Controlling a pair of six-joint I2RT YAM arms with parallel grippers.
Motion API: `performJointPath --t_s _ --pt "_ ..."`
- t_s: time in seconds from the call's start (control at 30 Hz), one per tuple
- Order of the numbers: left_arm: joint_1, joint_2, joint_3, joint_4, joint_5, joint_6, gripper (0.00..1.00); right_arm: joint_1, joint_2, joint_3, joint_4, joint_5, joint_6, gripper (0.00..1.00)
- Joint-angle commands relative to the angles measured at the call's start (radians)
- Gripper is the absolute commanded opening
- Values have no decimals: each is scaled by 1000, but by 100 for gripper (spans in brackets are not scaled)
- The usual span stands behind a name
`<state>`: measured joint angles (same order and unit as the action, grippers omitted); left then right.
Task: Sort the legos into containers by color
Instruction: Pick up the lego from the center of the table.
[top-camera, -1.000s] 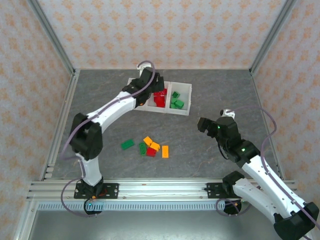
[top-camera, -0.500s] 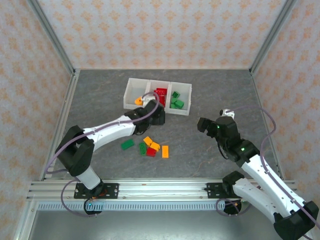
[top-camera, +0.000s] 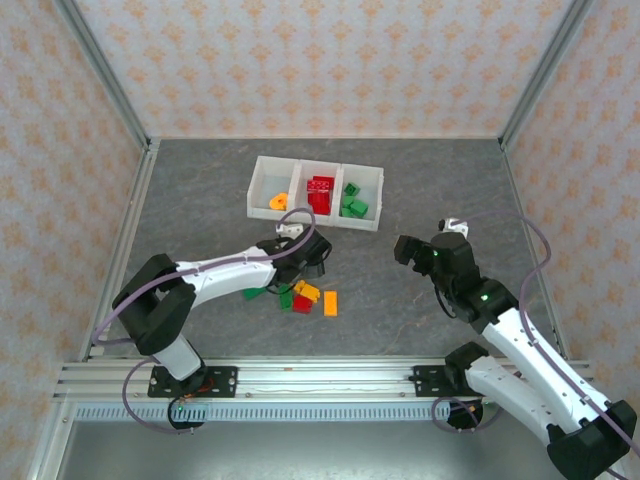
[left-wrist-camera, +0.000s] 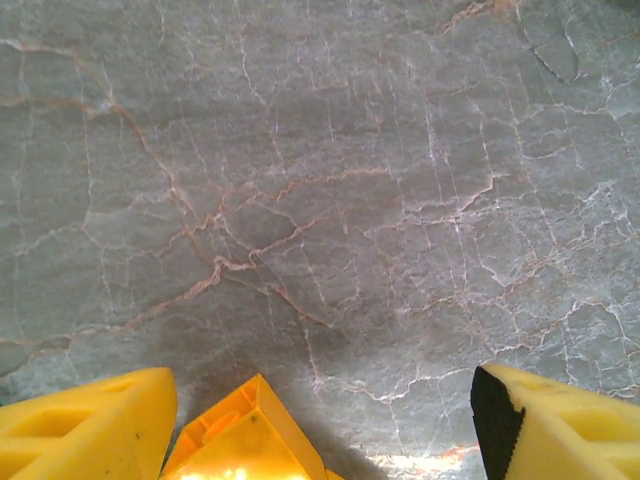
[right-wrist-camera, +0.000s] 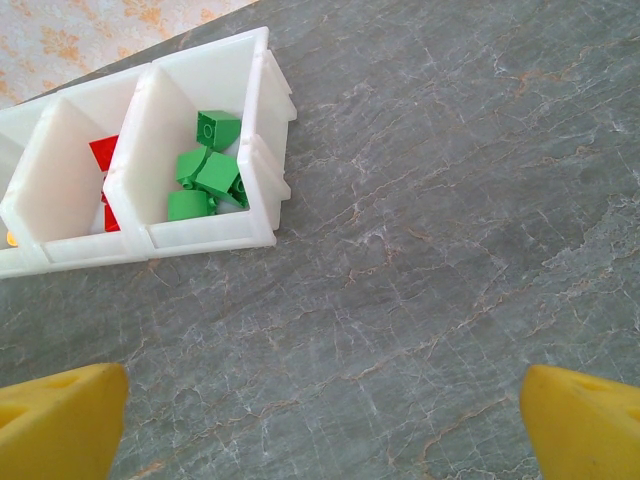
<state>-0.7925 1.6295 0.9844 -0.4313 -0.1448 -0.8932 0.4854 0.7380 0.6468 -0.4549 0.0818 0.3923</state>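
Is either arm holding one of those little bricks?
No. The left fingers stand apart around an orange plastic brick, not closed; the right fingers are empty.

A grey, stone-patterned table (top-camera: 200, 190) with thin pale and rust-coloured veins forms the floor of the enclosure. 3 walls (top-camera: 330, 60) rise around it, papered cream with a repeating orange floral motif. Silver metal posts (top-camera: 105, 70) slant up at the 2 back corners, and a ribbed aluminium rail (top-camera: 320, 375) runs along the near edge. The light is even and soft, leaving faint shadows on the table.
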Motion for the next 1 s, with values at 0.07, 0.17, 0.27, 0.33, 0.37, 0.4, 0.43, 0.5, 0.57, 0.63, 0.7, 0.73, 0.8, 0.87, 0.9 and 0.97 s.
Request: performJointPath --t_s 0.07,0.17,0.27,0.33,0.37,0.4,0.43,0.5,0.57,0.63,0.7,0.73,0.8,0.87,0.9,0.97 --pt "-5 -29 -31 -30 39 -49 80 1 -5 -8 16 16 -1 100" --pt "-5 -36 -40 -35 29 -58 80 1 -5 -8 16 16 -1 100" --pt "-5 -41 -46 -31 25 -58 79 1 -5 -9 16 16 -1 100" --pt "-5 -32 -46 -18 30 -58 79 1 -5 -9 16 18 -1 100" --pt "-5 -26 -44 -6 36 -55 78 1 -6 -9 16 18 -1 100" --pt "-7 -18 -39 6 44 -53 78 1 -6 -9 15 18 0 100" --pt "-6 -8 -35 18 53 -51 78 1 -6 -8 15 19 0 100" --pt "-8 21 -10 31 63 -43 77 1 -6 -8 13 19 1 100" --pt "-10 48 21 41 69 -31 77 1 -8 -8 13 21 2 100" --pt "-12 77 58 50 76 -22 77 1 -8 -8 13 21 1 100" --pt "-15 107 94 64 84 -10 76 1 -8 -9 13 22 2 100" --pt "-15 118 110 72 90 -5 76 1 -8 -8 13 22 2 100" --pt "-16 142 144 92 102 4 76 1 -8 -9 13 24 2 100" --pt "-18 161 172 104 108 18 76 1 -8 -8 13 23 2 100" --pt "-19 167 186 103 107 30 76 1 -8 -8 13 24 2 99" --pt "-20 177 217 73 84 60 78 1 -8 -8 13 24 3 100"
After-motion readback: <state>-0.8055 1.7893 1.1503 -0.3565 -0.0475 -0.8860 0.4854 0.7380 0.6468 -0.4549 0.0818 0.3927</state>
